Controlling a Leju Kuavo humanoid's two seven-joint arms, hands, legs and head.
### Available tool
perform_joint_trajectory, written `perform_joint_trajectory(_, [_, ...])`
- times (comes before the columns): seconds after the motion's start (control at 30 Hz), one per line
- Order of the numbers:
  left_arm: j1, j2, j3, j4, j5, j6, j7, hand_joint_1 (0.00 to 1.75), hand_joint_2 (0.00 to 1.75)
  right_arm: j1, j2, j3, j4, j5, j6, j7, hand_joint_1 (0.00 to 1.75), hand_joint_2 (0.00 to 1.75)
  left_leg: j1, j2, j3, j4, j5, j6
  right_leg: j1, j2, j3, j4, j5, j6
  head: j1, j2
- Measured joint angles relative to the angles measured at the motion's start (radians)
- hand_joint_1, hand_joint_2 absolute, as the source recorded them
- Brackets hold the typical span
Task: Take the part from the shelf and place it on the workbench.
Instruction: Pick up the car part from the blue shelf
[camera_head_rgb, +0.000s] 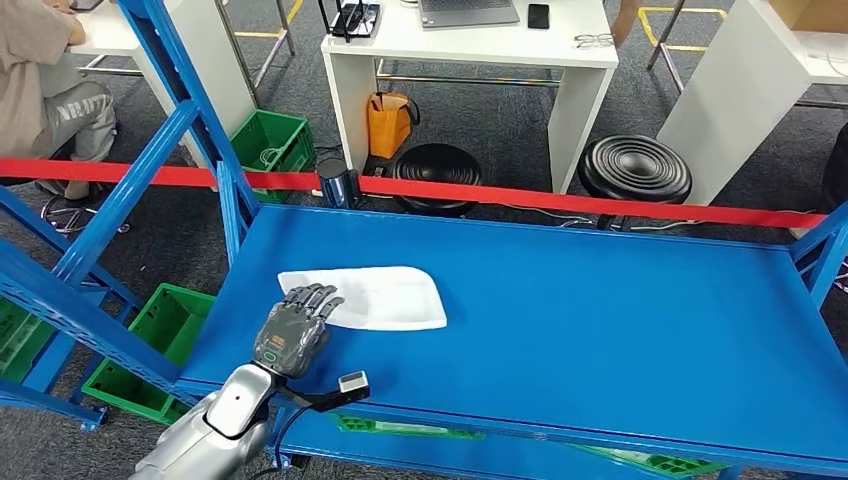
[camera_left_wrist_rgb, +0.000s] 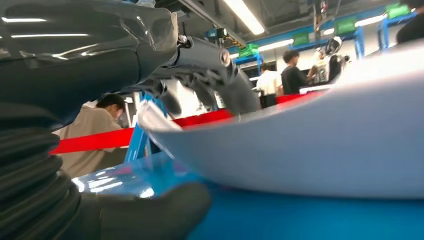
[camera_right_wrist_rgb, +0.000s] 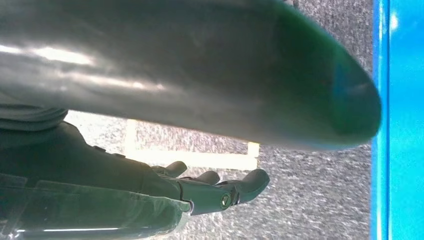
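Plainly the left hand (camera_head_rgb: 292, 335) is the one in play: it reaches over the front edge of the blue shelf (camera_head_rgb: 600, 300), palm down, with its fingers (camera_head_rgb: 312, 297) laid over the near-left end of the white part (camera_head_rgb: 372, 297). The part is a flat, shallow, tray-like piece lying on the shelf, its long axis running away to the hand's right, so nearly all of it lies beyond and to the right of the fingertips. The left wrist view shows the fingers (camera_left_wrist_rgb: 220, 75) arched above the part's raised rim (camera_left_wrist_rgb: 155, 120) and the thumb (camera_left_wrist_rgb: 150, 215) low beside it; whether they already pinch the rim I cannot tell. By my reading, the grasp must close on this end. Further right, the right hand (camera_right_wrist_rgb: 220, 190) hangs beside the shelf above the floor, holding nothing, fingers loosely apart, well away from the part.
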Motion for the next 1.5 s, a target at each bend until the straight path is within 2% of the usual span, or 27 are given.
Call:
perform_joint_trajectory(0.07, [-0.008,0.001,0.007,0.023,0.003,0.006,-0.005,1.66,1.75,-0.001,-0.001,0.003,-0.001,-0.002,0.000,0.000,0.00,0.00,-0.003,-0.001,-0.008,0.017,-0.011,-0.014,0.001,0.002,0.033,-0.061,0.013,-0.012,-0.002,0.000])
perform_joint_trajectory(0.13, [-0.011,0.001,0.012,0.040,0.004,0.013,-0.009,1.66,1.75,0.000,-0.001,0.005,-0.001,-0.004,-0.001,0.000,0.00,0.00,0.000,-0.001,-0.010,0.021,-0.013,-0.021,0.004,0.003,0.032,-0.060,0.014,-0.031,-0.005,0.000])
perform_joint_trajectory(0.2, [-0.013,0.002,0.015,0.053,0.004,0.020,-0.013,1.66,1.75,0.001,-0.001,0.006,-0.001,-0.006,-0.002,0.000,0.00,0.00,0.006,-0.001,-0.021,0.048,-0.032,-0.030,0.002,0.003,0.033,-0.061,0.018,-0.040,-0.006,0.000])
perform_joint_trajectory(0.3, [-0.014,0.002,0.018,0.063,0.004,0.027,-0.019,1.66,1.75,0.002,-0.004,0.006,-0.001,-0.011,-0.004,-0.001,0.00,0.00,0.011,0.000,-0.100,0.221,-0.126,-0.046,0.002,0.002,0.031,-0.062,0.019,-0.046,-0.007,0.000])
perform_joint_trajectory(0.37, [-0.014,0.002,0.018,0.066,0.004,0.028,-0.022,1.66,1.75,0.003,-0.006,0.006,-0.001,-0.013,-0.005,-0.001,0.00,0.00,0.013,0.000,-0.151,0.322,-0.155,-0.047,0.007,0.001,0.030,-0.061,0.019,-0.046,-0.007,0.000])
perform_joint_trajectory(0.4, [-0.014,0.002,0.018,0.066,0.004,0.028,-0.023,1.66,1.75,0.003,-0.006,0.006,-0.001,-0.014,-0.005,-0.001,0.00,0.00,0.012,0.000,-0.152,0.320,-0.141,-0.043,0.009,0.002,0.032,-0.062,0.019,-0.046,-0.007,0.000])
perform_joint_trajectory(0.43, [-0.014,0.002,0.018,0.066,0.004,0.028,-0.023,1.67,1.75,0.003,-0.006,0.006,-0.001,-0.015,-0.005,-0.001,0.00,0.00,0.011,0.000,-0.133,0.275,-0.109,-0.035,0.012,0.003,0.034,-0.062,0.019,-0.046,-0.007,0.000])
perform_joint_trajectory(0.5, [-0.018,0.002,0.019,0.066,0.004,0.031,-0.025,1.68,1.75,0.002,-0.003,0.006,-0.001,-0.016,-0.005,-0.003,0.00,0.00,0.002,-0.001,-0.065,0.129,-0.039,-0.007,0.018,0.004,0.037,-0.063,0.018,-0.046,-0.006,0.000])
perform_joint_trajectory(0.53, [-0.020,0.003,0.019,0.066,0.004,0.033,-0.027,1.69,1.75,0.002,-0.002,0.006,-0.002,-0.017,-0.005,-0.004,0.00,0.00,-0.004,0.001,-0.040,0.072,-0.018,0.005,0.018,0.004,0.038,-0.064,0.018,-0.045,-0.005,0.000])
perform_joint_trajectory(0.63, [-0.023,0.002,0.019,0.065,0.005,0.041,-0.034,1.69,1.75,0.000,-0.001,0.007,-0.004,-0.019,-0.005,-0.007,0.00,0.00,-0.017,0.006,-0.023,0.026,-0.008,0.020,0.015,0.003,0.038,-0.072,0.022,-0.038,-0.004,0.000])
perform_joint_trajectory(0.7, [-0.022,-0.002,0.018,0.062,0.008,0.046,-0.039,1.71,1.75,0.001,-0.002,0.007,-0.004,-0.020,-0.005,-0.008,0.00,0.00,-0.012,0.008,-0.007,-0.005,0.009,0.022,0.018,0.002,0.034,-0.066,0.019,-0.034,-0.003,0.000])
perform_joint_trajectory(0.73, [-0.020,-0.004,0.018,0.061,0.011,0.047,-0.043,1.72,1.75,0.001,-0.003,0.007,-0.005,-0.020,-0.005,-0.009,0.00,0.00,-0.009,0.009,0.000,-0.021,0.019,0.024,0.020,0.003,0.021,-0.041,0.005,-0.035,-0.002,0.000])
perform_joint_trajectory(0.8, [-0.016,-0.011,0.018,0.060,0.034,0.045,-0.059,1.75,1.75,0.003,-0.007,0.007,-0.005,-0.022,-0.005,-0.010,0.00,0.00,-0.007,0.012,0.005,-0.037,0.028,0.025,0.019,0.003,-0.035,0.067,-0.044,-0.041,0.000,0.000])
perform_joint_trajectory(0.87, [-0.007,-0.018,0.021,0.052,0.118,0.026,-0.105,1.75,1.75,0.007,-0.011,0.007,-0.005,-0.026,-0.005,-0.009,0.00,0.00,-0.007,0.012,0.000,-0.035,0.029,0.025,0.015,0.003,-0.090,0.175,-0.079,-0.037,0.000,0.000])
perform_joint_trajectory(0.9, [0.001,-0.022,0.028,0.039,0.198,-0.002,-0.141,1.75,1.75,0.009,-0.013,0.007,-0.005,-0.028,-0.005,-0.009,0.00,0.00,-0.006,0.011,-0.001,-0.034,0.028,0.024,0.011,0.003,-0.095,0.184,-0.075,-0.027,0.000,0.000])
perform_joint_trajectory(0.93, [0.010,-0.025,0.038,0.016,0.306,-0.050,-0.180,1.75,1.75,0.011,-0.015,0.007,-0.005,-0.030,-0.004,-0.009,0.00,0.00,-0.004,0.008,-0.001,-0.030,0.026,0.021,0.006,0.003,-0.080,0.154,-0.057,-0.014,-0.001,0.000])
perform_joint_trajectory(1.0, [0.029,-0.034,0.064,-0.057,0.567,-0.196,-0.247,1.75,1.75,0.013,-0.019,0.008,-0.005,-0.033,-0.001,-0.010,0.00,0.00,-0.002,0.000,-0.003,-0.013,0.017,0.007,-0.006,-0.001,-0.012,0.028,-0.009,0.011,0.000,0.000])
perform_joint_trajectory(1.03, [0.042,-0.039,0.077,-0.108,0.699,-0.282,-0.267,1.75,1.75,0.013,-0.021,0.009,-0.005,-0.033,0.001,-0.011,0.00,0.00,-0.003,-0.005,-0.007,0.001,0.008,-0.001,-0.009,-0.002,0.015,-0.023,0.005,0.012,0.001,0.000])
perform_joint_trajectory(1.07, [0.060,-0.043,0.086,-0.164,0.815,-0.359,-0.278,1.75,1.75,0.011,-0.022,0.011,-0.005,-0.034,0.003,-0.011,0.00,0.00,-0.006,-0.009,-0.009,0.012,0.000,-0.009,-0.010,-0.002,0.032,-0.052,0.009,0.006,0.000,0.000])
perform_joint_trajectory(1.13, [0.110,-0.050,0.095,-0.270,0.986,-0.480,-0.285,1.75,1.75,0.007,-0.024,0.017,-0.005,-0.034,0.008,-0.013,0.00,0.00,-0.006,-0.013,-0.010,0.021,-0.010,-0.017,-0.007,0.000,0.039,-0.059,0.006,-0.016,-0.001,0.000])
perform_joint_trajectory(1.2, [0.159,-0.052,0.096,-0.359,1.148,-0.597,-0.296,1.75,1.75,0.003,-0.024,0.024,-0.006,-0.032,0.012,-0.014,0.00,0.00,0.000,-0.010,-0.014,0.034,-0.021,-0.025,-0.008,0.002,0.042,-0.060,0.009,-0.029,-0.002,0.000])
perform_joint_trajectory(1.23, [0.182,-0.049,0.096,-0.405,1.254,-0.678,-0.305,1.75,1.75,0.002,-0.024,0.028,-0.006,-0.030,0.014,-0.016,0.00,0.00,0.004,-0.008,-0.026,0.063,-0.042,-0.030,-0.009,0.004,0.041,-0.061,0.012,-0.034,-0.003,0.000])
perform_joint_trajectory(1.33, [0.241,-0.027,0.088,-0.536,1.549,-0.906,-0.327,1.75,1.75,0.002,-0.025,0.042,-0.006,-0.025,0.017,-0.018,0.00,0.00,0.012,-0.004,-0.118,0.253,-0.142,-0.045,-0.006,0.008,0.032,-0.060,0.016,-0.041,-0.005,0.000])
perform_joint_trajectory(1.37, [0.253,-0.020,0.084,-0.576,1.617,-0.960,-0.332,1.75,1.75,0.001,-0.025,0.046,-0.006,-0.024,0.017,-0.018,0.00,0.00,0.014,-0.003,-0.147,0.308,-0.159,-0.047,-0.004,0.009,0.030,-0.060,0.017,-0.041,-0.005,0.000])
perform_joint_trajectory(1.4, [0.260,-0.015,0.081,-0.614,1.675,-1.004,-0.335,1.75,1.75,-0.001,-0.025,0.051,-0.006,-0.023,0.017,-0.017,0.00,0.00,0.014,-0.003,-0.160,0.329,-0.156,-0.046,-0.002,0.009,0.029,-0.060,0.016,-0.042,-0.004,0.000])
perform_joint_trajectory(1.43, [0.265,-0.009,0.079,-0.649,1.722,-1.043,-0.337,1.75,1.75,-0.004,-0.025,0.055,-0.006,-0.022,0.018,-0.017,0.00,0.00,0.015,-0.002,-0.154,0.309,-0.133,-0.043,-0.001,0.010,0.030,-0.060,0.016,-0.042,-0.005,0.000])
perform_joint_trajectory(1.5, [0.269,0.003,0.077,-0.714,1.788,-1.106,-0.339,1.75,1.75,-0.013,-0.024,0.062,-0.008,-0.023,0.018,-0.014,0.00,0.00,0.012,-0.004,-0.097,0.176,-0.054,-0.027,0.002,0.015,0.033,-0.061,0.016,-0.042,-0.005,0.000])
